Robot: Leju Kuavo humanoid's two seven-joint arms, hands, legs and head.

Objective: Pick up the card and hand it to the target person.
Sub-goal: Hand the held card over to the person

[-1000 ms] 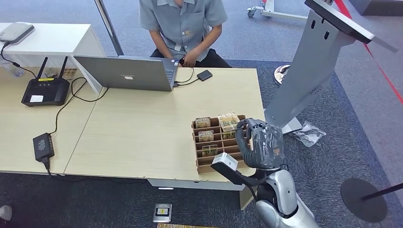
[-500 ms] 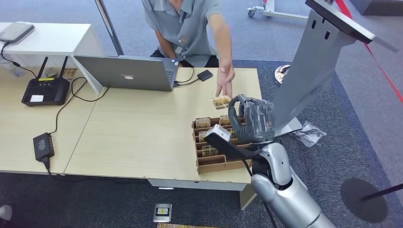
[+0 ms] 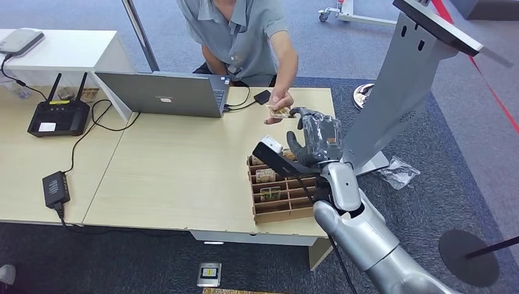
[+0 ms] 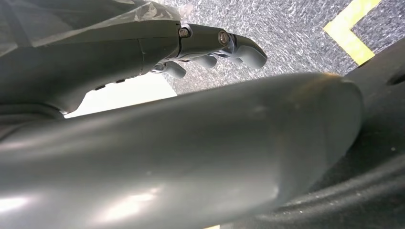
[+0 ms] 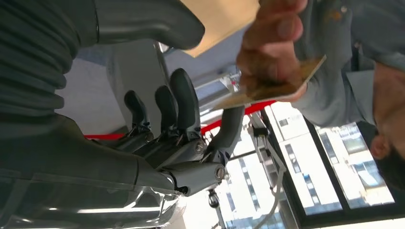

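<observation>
1. Desk point(image 3: 183, 165): a pale wooden top that carries the laptop and the card holder.
2. Person point(image 3: 242, 33): seated behind the desk in a grey shirt, one arm stretched forward over the far edge.
3. Laptop point(image 3: 160, 94): open, its lid turned toward the robot, standing in front of the person.
4. Card holder point(image 3: 278, 199): a brown slotted tray near the desk's front right corner, with several cards upright in its slots.
5. Right hand point(image 3: 313, 139): raised above the card holder, fingers spread and released, grasping nothing; one fingertip lies just beside the card.
6. Left hand point(image 4: 210, 47): hanging beside the robot's body above grey carpet, fingers slack, holding nothing.
7. Card point(image 3: 280, 111): pinched in the person's hand point(image 3: 280, 101) above the desk's far edge.
</observation>
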